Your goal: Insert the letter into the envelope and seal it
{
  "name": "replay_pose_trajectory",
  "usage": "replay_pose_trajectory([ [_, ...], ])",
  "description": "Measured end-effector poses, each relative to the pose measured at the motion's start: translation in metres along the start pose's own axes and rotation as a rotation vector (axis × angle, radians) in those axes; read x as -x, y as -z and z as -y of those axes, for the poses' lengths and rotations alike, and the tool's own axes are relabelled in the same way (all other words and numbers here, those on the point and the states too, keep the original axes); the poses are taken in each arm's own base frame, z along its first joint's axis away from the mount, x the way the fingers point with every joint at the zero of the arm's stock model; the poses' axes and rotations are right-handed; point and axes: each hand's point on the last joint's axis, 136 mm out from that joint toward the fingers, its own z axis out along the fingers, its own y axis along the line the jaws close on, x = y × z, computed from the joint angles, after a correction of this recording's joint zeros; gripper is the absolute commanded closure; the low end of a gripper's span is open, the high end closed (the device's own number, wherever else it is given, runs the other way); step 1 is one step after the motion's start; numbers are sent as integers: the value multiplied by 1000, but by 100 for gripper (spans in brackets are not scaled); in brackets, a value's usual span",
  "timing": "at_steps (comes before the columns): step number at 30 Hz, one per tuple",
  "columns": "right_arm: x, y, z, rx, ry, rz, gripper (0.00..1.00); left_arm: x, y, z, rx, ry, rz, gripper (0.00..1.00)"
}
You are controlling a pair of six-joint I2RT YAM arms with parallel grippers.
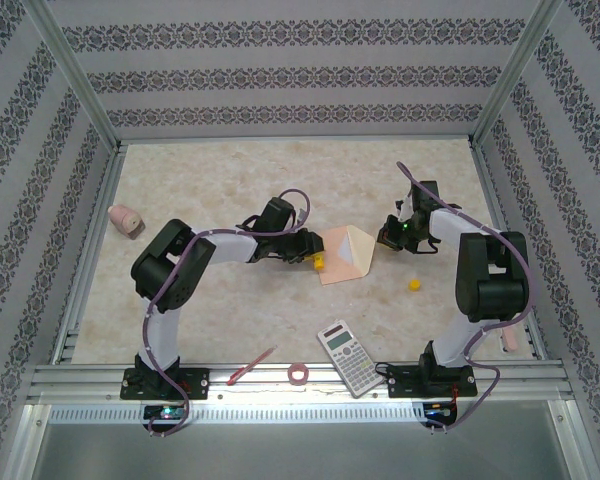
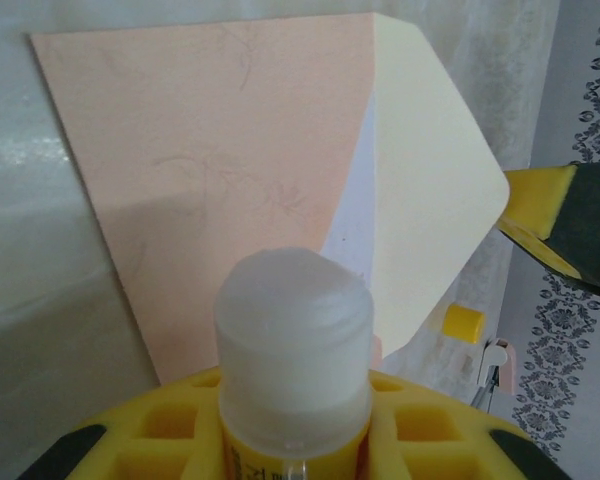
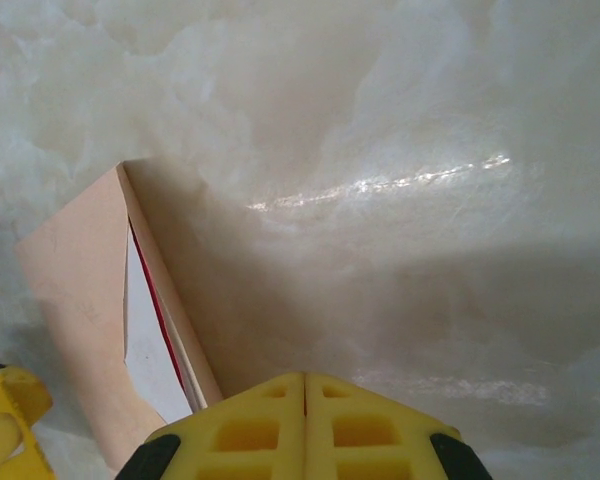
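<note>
The peach envelope [image 1: 342, 256] lies in the middle of the table, its cream flap [image 2: 430, 190] open toward the right. The letter [image 2: 355, 225] sits inside; a white strip shows at the mouth, and a red edge of the letter [image 3: 152, 335] shows in the right wrist view. My left gripper [image 2: 293, 405] is shut on an uncapped glue stick [image 2: 293, 335] with a yellow body and a white tip. It hovers at the left edge of the envelope [image 2: 210, 170]. My right gripper [image 3: 305, 385] is shut with nothing in it, at the flap's tip by the envelope [image 3: 75, 290].
The glue's yellow cap [image 1: 415, 284] lies right of the envelope. A calculator [image 1: 348, 357], a tape roll [image 1: 299, 374] and a red pen [image 1: 252, 366] lie along the front edge. A pink object [image 1: 126, 219] sits far left. Patterned walls ring the table.
</note>
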Motion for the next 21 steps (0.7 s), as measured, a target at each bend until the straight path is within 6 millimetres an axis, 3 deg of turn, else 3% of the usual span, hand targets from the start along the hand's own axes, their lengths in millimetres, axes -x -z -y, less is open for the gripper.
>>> replay_pose_trajectory([
  [11,3,0,-13,70,19,3,100,-1,-8,-10,17,20,-12,100],
  [21,3,0,-26,153,39,1,100,4,-13,-8,11,17,-13,100],
])
